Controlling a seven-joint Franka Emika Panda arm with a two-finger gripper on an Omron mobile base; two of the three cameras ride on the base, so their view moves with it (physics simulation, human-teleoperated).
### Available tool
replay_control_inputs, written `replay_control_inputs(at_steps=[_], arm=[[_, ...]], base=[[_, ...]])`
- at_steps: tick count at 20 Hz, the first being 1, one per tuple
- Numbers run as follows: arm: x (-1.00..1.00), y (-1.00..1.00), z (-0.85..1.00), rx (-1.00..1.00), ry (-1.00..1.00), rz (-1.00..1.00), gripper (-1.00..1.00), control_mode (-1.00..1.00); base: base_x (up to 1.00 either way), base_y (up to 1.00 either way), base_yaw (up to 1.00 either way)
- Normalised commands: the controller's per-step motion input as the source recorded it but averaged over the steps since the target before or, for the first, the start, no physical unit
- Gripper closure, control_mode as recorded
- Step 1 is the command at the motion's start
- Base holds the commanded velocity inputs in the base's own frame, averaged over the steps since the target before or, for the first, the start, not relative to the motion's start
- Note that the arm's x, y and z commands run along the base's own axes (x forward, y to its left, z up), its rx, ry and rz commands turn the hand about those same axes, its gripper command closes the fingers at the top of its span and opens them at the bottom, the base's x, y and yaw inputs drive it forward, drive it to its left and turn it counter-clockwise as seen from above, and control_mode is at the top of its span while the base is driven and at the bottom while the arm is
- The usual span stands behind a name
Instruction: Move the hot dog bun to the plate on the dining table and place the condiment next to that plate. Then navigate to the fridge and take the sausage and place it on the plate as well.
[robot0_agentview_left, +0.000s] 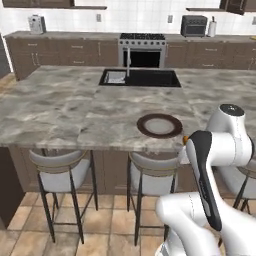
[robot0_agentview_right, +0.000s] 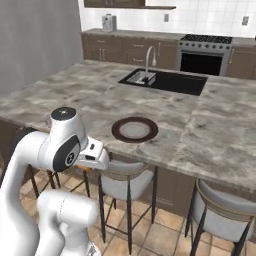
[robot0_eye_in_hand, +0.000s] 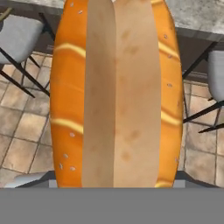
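Observation:
The hot dog bun (robot0_eye_in_hand: 116, 94), orange-tan and split lengthwise, sits right in front of the hand camera, over the tiled floor just short of the table's edge. My gripper (robot0_agentview_right: 90, 167) is shut on it, with the fingertips hidden behind the bun. An orange sliver of the bun (robot0_agentview_left: 185, 139) shows at the hand, below the near edge of the dining table (robot0_agentview_left: 65, 107). The dark brown plate (robot0_agentview_left: 159, 125) with its grey centre lies bare near that edge, slightly left of and beyond the hand. It shows again as the plate (robot0_agentview_right: 134, 129). The condiment, the sausage and the fridge are out of view.
Grey stools (robot0_agentview_left: 60, 170) (robot0_agentview_right: 125, 182) stand tucked under the table's near edge, beside and below my hand. A black inset sink (robot0_agentview_left: 140, 78) with a tap sits at the table's far side. Brown cabinets and a stove (robot0_agentview_left: 142, 50) line the back wall. A tall grey wall (robot0_agentview_right: 35, 40) rises at the left.

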Motion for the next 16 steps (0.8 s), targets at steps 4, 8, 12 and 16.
replay_control_inputs(at_steps=[4,8,12,16], arm=[[0.00,0.00,0.00,0.00,0.00,0.00,1.00,1.00],[0.00,0.00,0.00,0.00,0.00,0.00,1.00,1.00],[0.75,0.15,0.31,0.00,0.00,-0.15,1.00,-1.00],[1.00,0.13,0.23,0.00,0.01,-0.15,1.00,-1.00]], base=[[0.81,0.33,-0.37],[0.87,0.31,-0.30],[0.25,0.06,-0.05],[0.00,0.00,0.00]])
